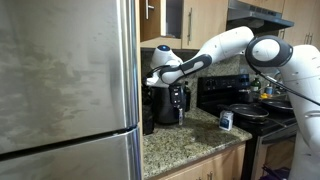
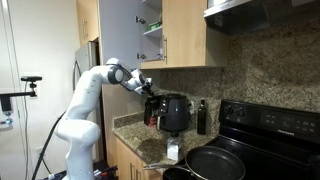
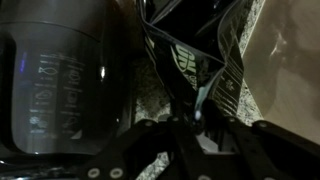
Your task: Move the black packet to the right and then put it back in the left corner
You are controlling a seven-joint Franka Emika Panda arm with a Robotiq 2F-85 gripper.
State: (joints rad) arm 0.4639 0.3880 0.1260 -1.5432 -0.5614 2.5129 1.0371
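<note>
The black packet (image 3: 192,55) fills the middle of the wrist view, with the granite countertop (image 3: 150,100) under it. My gripper (image 3: 196,122) is closing on its top edge. In both exterior views the gripper (image 1: 163,80) (image 2: 148,90) hangs at the left end of the countertop (image 1: 190,142), just over the packet (image 1: 149,112), which stands between the fridge and the black air fryer (image 1: 173,100). In an exterior view the packet shows beside the air fryer (image 2: 176,113).
The steel fridge (image 1: 60,90) stands right against the corner. A small clear-topped container (image 1: 226,120) (image 2: 172,152) sits near the counter's front. The black stove (image 1: 250,108) carries a pan (image 2: 215,163). A dark bottle (image 2: 201,117) stands by the backsplash. Cabinets hang overhead.
</note>
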